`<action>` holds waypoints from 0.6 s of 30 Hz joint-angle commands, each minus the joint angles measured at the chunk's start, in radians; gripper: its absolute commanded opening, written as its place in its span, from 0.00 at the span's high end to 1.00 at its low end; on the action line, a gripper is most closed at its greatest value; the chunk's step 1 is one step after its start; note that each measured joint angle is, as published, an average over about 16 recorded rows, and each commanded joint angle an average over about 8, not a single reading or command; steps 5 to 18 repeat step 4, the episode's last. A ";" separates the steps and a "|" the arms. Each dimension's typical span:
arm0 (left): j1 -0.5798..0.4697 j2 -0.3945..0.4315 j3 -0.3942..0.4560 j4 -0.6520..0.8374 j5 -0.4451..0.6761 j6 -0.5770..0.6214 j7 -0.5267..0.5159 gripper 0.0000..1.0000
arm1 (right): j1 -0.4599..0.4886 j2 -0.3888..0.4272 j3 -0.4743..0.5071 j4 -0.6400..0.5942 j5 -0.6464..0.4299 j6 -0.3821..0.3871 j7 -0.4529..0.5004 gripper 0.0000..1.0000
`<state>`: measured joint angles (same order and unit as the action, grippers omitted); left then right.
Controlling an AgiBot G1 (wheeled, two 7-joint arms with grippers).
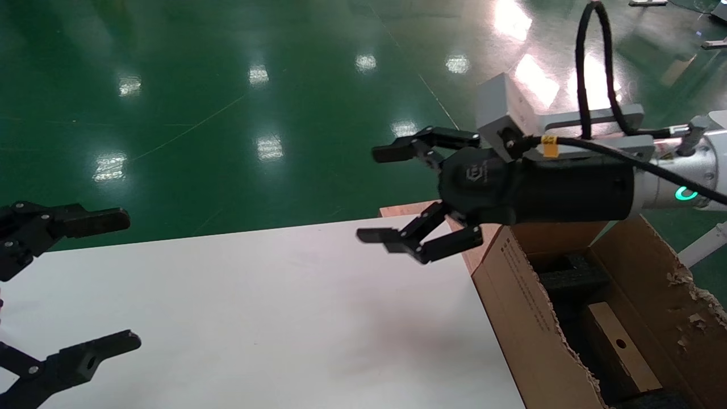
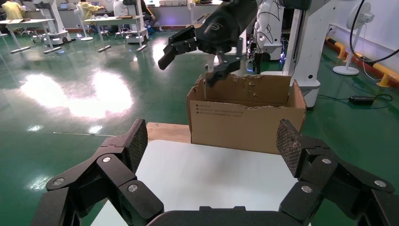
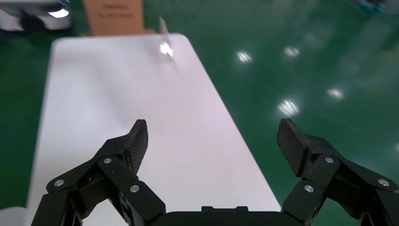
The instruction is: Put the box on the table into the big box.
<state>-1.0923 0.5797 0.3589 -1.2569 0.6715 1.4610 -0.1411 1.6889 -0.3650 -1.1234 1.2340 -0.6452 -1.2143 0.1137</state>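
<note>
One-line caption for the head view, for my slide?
Right gripper open above the table; the box lies inside the big box.

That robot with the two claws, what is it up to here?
It is packing. The small brown box with a round hole already lies inside the big torn carton, among black foam. The right claw is open and empty, raised over the white table near the carton. The left claw hangs open over the table's other end.

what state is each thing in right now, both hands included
left hand: open, empty, over the table's left end
right hand: open, empty, beside the big box
box: lying inside the big box
big box: open-topped, torn flap edges
table: bare white top
</note>
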 commanded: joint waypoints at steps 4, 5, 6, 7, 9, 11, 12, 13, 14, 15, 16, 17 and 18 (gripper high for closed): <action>0.000 0.000 0.000 0.000 0.000 0.000 0.000 0.00 | -0.145 -0.058 0.200 0.012 -0.020 -0.067 0.017 0.00; 0.000 0.000 0.000 0.000 0.000 0.000 0.000 0.00 | -0.145 -0.058 0.200 0.012 -0.020 -0.067 0.017 0.00; 0.000 0.000 0.000 0.000 0.000 0.000 0.000 0.00 | -0.145 -0.058 0.200 0.012 -0.020 -0.067 0.017 0.00; 0.000 0.000 0.000 0.000 0.000 0.000 0.000 0.00 | -0.145 -0.058 0.200 0.012 -0.020 -0.067 0.017 0.00; 0.000 0.000 0.000 0.000 0.000 0.000 0.000 0.00 | -0.145 -0.058 0.200 0.012 -0.020 -0.067 0.017 0.00; 0.000 0.000 0.000 0.000 0.000 0.000 0.000 0.00 | -0.145 -0.058 0.200 0.012 -0.020 -0.067 0.017 0.00; 0.000 0.000 0.000 0.000 0.000 0.000 0.000 0.00 | -0.145 -0.058 0.200 0.012 -0.020 -0.067 0.017 0.00; 0.000 0.000 0.000 0.000 0.000 0.000 0.000 0.00 | -0.145 -0.058 0.200 0.012 -0.020 -0.067 0.017 0.00; 0.000 0.000 0.000 0.000 0.000 0.000 0.000 0.00 | -0.145 -0.058 0.200 0.012 -0.020 -0.067 0.017 0.00; 0.000 0.000 0.000 0.000 0.000 0.000 0.000 0.00 | -0.145 -0.058 0.200 0.012 -0.020 -0.067 0.017 0.00; 0.000 0.000 0.000 0.000 0.000 0.000 0.000 0.00 | -0.145 -0.058 0.200 0.012 -0.020 -0.067 0.017 0.00; 0.000 0.000 0.000 0.000 0.000 0.000 0.000 0.00 | -0.145 -0.058 0.200 0.012 -0.020 -0.067 0.017 0.00; 0.000 0.000 0.000 0.000 0.000 0.000 0.000 0.00 | -0.145 -0.058 0.200 0.012 -0.020 -0.067 0.017 0.00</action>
